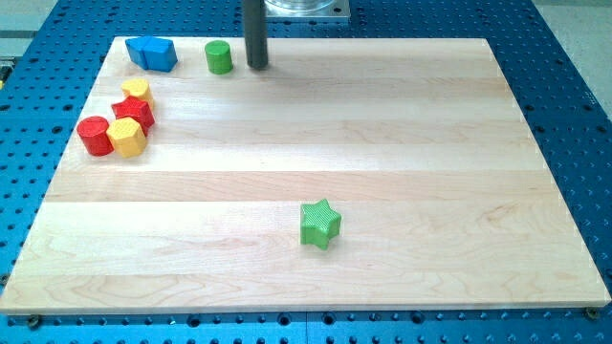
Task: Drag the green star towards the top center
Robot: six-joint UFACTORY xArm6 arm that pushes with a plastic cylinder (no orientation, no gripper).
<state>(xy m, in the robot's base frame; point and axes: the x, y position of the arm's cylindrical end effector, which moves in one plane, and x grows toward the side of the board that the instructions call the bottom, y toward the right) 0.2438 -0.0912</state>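
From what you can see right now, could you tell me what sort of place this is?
Probably a robotics lab bench: a wooden board lies on a blue perforated table, small blocks such as the green star sit on it, and my tip rests near the view's top.

The upper part of the dark rod [255, 29] was cut off by the view's top edge, as was the metal mount [304, 9] behind it. The red star-like block [134, 113] was partly hidden by the yellow hexagonal block [126, 138] in front of it, and the small yellow block [137, 91] behind was partly covered, so its exact shape could not be made out. The board's [402, 143] bottom-right corner was just inside the view's right edge.
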